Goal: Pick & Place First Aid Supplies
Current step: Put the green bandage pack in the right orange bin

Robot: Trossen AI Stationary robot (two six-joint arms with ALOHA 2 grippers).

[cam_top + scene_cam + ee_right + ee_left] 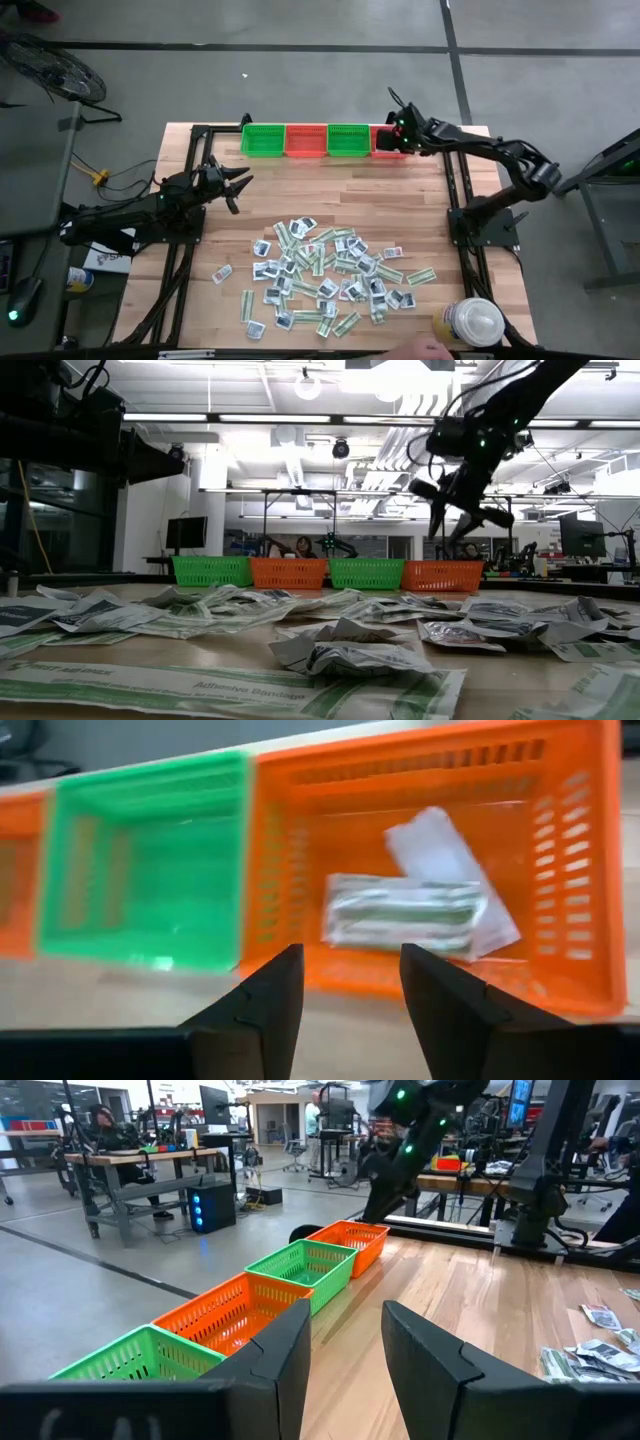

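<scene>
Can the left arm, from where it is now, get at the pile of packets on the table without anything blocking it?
Probably yes. The left claw hangs open over bare wood, and nothing stands between it and the pile of packets. The right claw is far off, over the orange basket.

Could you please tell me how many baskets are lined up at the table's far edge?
4, in one row: a green basket at the left end, an orange basket, a second green basket, then the right-end orange basket, partly hidden under the right tool.

Both arms were dark, jointed and slim, trailing thin black cables, each ending in a tool, left tool (237, 186) and right tool (392, 135), of two flat, angular black fingers (262, 1007), with small green lights glowing near the wrists.
</scene>
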